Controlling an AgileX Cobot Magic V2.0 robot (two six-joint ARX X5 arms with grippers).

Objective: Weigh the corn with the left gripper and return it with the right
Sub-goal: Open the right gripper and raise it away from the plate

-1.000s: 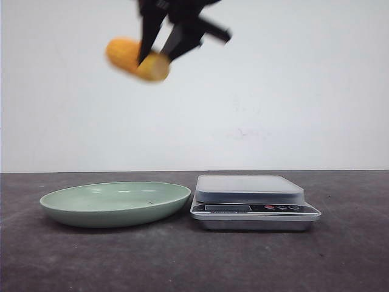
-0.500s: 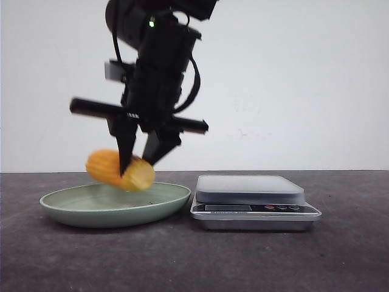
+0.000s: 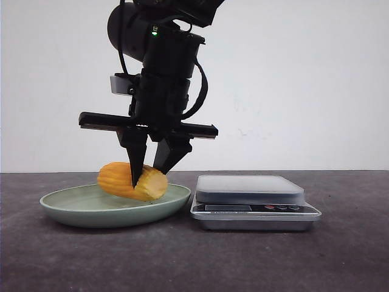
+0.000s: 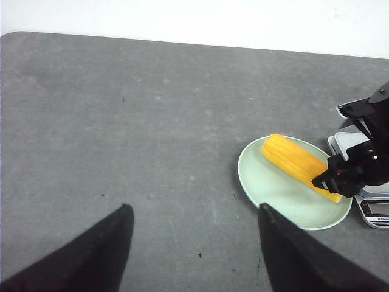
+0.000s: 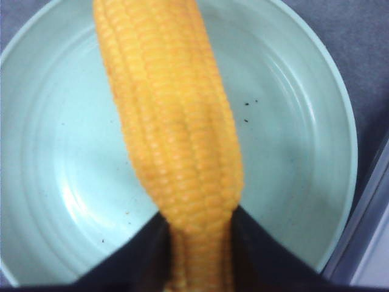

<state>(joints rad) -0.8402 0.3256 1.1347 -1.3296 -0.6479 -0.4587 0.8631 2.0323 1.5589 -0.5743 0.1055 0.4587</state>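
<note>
Right gripper (image 3: 152, 173) is pinching the corn (image 3: 130, 181) near its paler cut end, one dark finger pressing each flank of the cob (the right wrist view shows both fingers (image 5: 255, 249) closing around the narrow end). The arm is standing nearly vertical over the green plate (image 3: 67, 210), its black crossbar level above the fingers.

Compared with one second ago, when the cob was being carried high above the table, and half a second ago, when it was hanging just over the plate's rim, the corn is now lying low inside the dish, apparently touching or almost touching its floor. This is read as the return step nearing completion: only the release and withdrawal appear to remain.

The cob's long axis is running roughly left to right in the front view, tilting slightly, with the rounded orange end pointing left and a little far, and the cut end pointing right toward the kitchen scale (image 3: 252, 198). The scale platform is sitting bare just right of the plate.

Left gripper (image 4: 194, 249) is hovering spread wide over the dark tabletop (image 4: 121, 121), well to the left of the plate, holding nothing.
</note>
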